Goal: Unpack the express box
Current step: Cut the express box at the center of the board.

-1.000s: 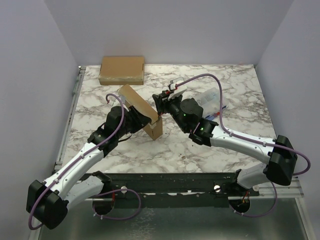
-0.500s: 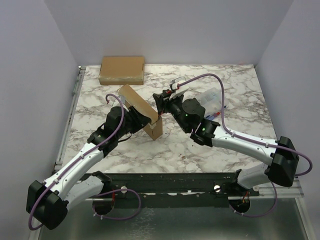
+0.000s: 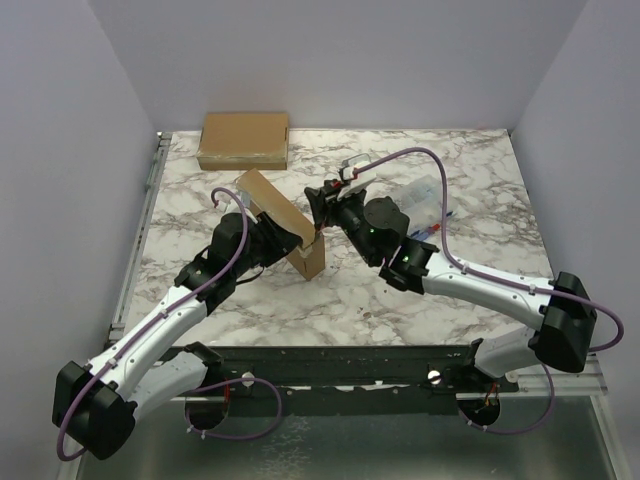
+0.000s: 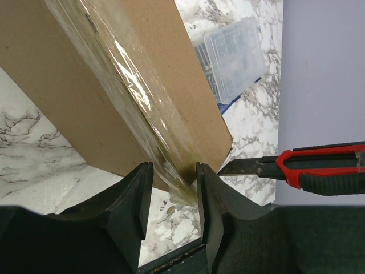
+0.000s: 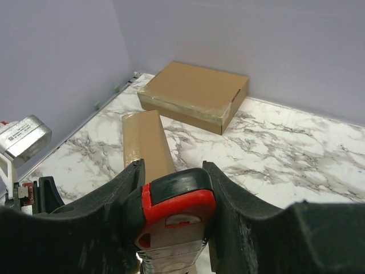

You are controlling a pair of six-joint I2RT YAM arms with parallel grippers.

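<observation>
A: What is the taped brown cardboard box point(image 4: 177, 74) made of?
B: Matt card, with glossy, wrinkled clear tape point(image 4: 137, 103) over it.
A: And the red-and-black utility knife point(image 4: 296, 168)?
B: Smooth plastic handle, dull metal blade, above a smooth marble-patterned tabletop point(image 3: 490, 160).

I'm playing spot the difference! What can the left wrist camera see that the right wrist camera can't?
Only the left wrist camera sees a clear plastic case and the metal blade of the utility knife. Only the right wrist camera sees a flat cardboard box by the back wall. Both see the nearer cardboard box and the red-and-black utility knife.
</observation>
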